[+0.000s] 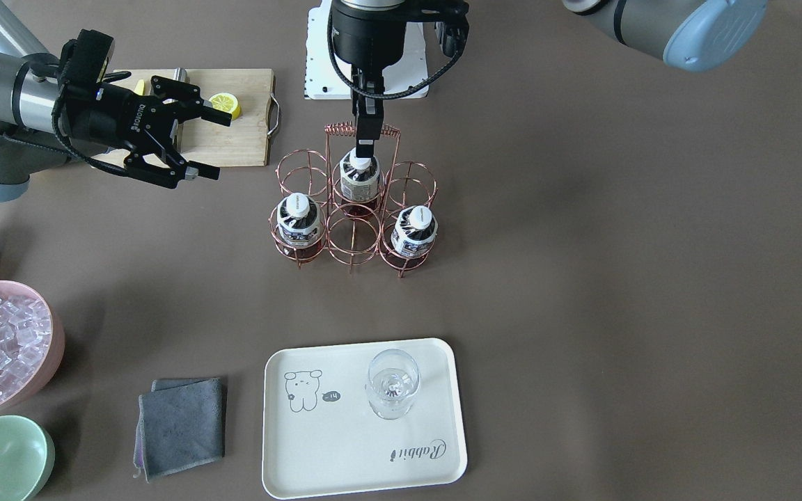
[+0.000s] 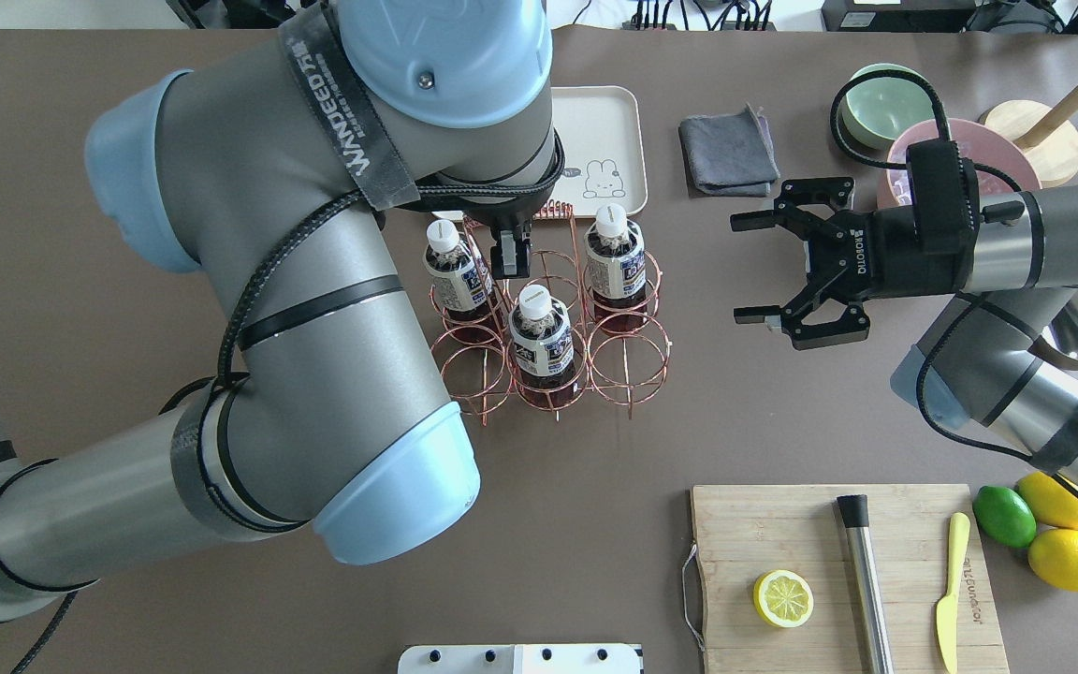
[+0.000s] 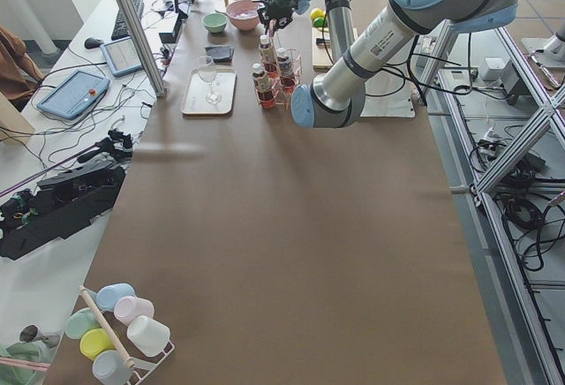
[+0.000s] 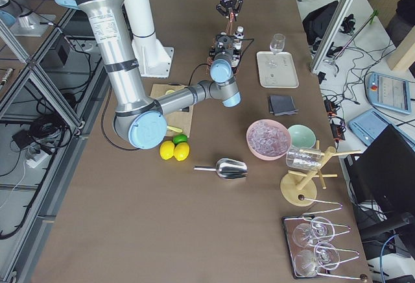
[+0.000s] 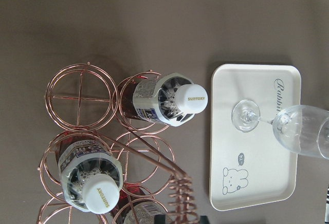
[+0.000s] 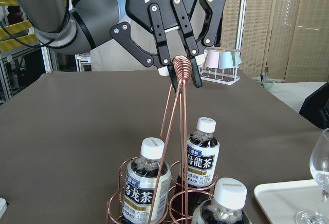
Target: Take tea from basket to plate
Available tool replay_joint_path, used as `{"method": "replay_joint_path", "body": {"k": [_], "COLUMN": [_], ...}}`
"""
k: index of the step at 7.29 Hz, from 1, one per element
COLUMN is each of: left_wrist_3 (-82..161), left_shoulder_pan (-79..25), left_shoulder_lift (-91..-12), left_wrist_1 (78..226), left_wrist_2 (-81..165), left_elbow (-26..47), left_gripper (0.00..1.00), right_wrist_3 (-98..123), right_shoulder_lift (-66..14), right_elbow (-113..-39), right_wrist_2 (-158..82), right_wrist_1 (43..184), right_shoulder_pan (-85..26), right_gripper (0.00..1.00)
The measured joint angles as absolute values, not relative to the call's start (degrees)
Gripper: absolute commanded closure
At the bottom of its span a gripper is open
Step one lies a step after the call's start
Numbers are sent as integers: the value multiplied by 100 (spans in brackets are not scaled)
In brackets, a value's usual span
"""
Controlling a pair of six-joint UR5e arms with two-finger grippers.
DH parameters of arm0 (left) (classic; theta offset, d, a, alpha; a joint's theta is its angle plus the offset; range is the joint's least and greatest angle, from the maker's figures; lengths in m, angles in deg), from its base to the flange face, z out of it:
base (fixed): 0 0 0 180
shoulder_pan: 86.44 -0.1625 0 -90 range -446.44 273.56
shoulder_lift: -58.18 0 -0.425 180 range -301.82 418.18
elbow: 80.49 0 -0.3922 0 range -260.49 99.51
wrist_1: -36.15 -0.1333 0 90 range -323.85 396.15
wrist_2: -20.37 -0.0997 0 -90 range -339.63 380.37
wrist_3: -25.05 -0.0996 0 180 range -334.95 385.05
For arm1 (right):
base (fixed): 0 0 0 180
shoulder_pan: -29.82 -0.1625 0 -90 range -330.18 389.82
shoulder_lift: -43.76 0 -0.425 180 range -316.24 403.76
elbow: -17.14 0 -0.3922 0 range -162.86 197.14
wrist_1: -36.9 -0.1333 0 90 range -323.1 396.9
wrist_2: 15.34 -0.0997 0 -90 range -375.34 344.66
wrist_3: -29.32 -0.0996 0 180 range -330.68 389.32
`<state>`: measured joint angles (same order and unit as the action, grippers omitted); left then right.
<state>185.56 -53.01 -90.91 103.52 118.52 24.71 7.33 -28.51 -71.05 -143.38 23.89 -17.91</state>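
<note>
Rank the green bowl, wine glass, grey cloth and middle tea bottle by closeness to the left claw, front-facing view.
1. Middle tea bottle, just below the left claw.
2. Wine glass, on the plate.
3. Grey cloth, beside the plate.
4. Green bowl, view's bottom-left corner.

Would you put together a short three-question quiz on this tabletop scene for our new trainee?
1. How many tea bottles stand in the basket?
2. True or false: one tea bottle already stands on the plate beside the glass.
3. The right hand is: A) open and holding nothing; B) shut on a tea bottle; C) shut on the glass.
Key: 1) three; 2) false, only the glass stands on the plate; 3) A.
</note>
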Motion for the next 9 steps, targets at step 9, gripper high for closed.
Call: {"method": "replay_joint_path", "body": {"k": [9], "left_wrist_3": [18911], "left_shoulder_pan": [-5687], "left_shoulder_lift": [-9123], "left_wrist_1": [10332], "left_wrist_2": [11517], "left_elbow": [2556], "left_gripper": [100], "right_wrist_3": [736], "right_shoulder_lift": [-1821], "right_elbow": [-6247], "right_wrist_2": [-13369], "right_wrist_1": [3341], "right_shoulder_pan": [-1469], "right_gripper": [8]}}
